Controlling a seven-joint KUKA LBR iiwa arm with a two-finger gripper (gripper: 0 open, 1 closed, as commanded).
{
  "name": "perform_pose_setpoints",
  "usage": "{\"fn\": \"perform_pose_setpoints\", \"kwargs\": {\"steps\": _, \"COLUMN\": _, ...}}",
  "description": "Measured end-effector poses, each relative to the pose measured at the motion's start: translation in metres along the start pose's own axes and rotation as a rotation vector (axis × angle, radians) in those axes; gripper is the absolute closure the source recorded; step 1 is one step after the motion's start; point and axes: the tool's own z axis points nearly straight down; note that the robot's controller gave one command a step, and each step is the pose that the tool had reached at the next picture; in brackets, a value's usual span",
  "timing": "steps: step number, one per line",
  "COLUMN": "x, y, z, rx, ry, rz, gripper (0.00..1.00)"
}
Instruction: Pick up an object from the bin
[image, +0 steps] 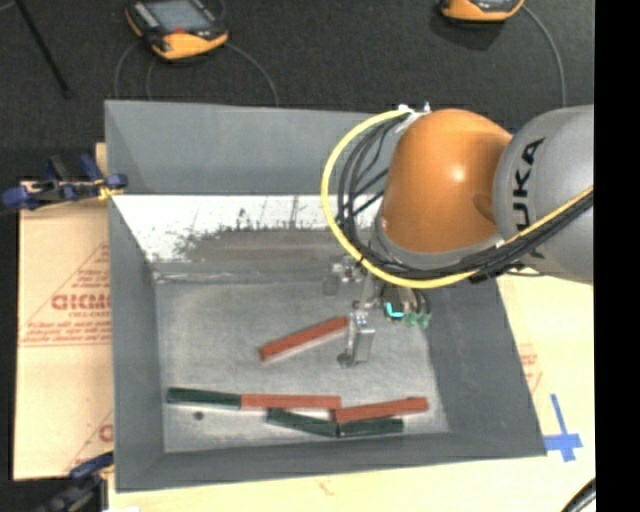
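My gripper hangs low over the middle of the bin floor, under the orange wrist cover. A red-brown flat stick lies slantwise on the floor, and its upper right end reaches the gripper's left side. I cannot tell whether the gripper touches the stick or only stands beside it.
Along the bin's near wall lie several flat sticks in a loose row: a dark green one at the left, a red one, another red one and dark green ones below them. The arm comes in from the right.
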Motion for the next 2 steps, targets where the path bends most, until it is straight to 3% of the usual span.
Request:
{"fn": "perform_pose_setpoints", "kwargs": {"steps": 1, "x": -0.001, "y": 0.000, "z": -0.005, "rx": -0.001, "ry": -0.008, "rz": 0.002, "gripper": 0.00}}
{"fn": "perform_pose_setpoints", "kwargs": {"steps": 2, "x": 0.019, "y": -0.005, "z": 0.060, "rx": 0.001, "ry": -0.012, "rz": -0.063, "gripper": 0.00}}
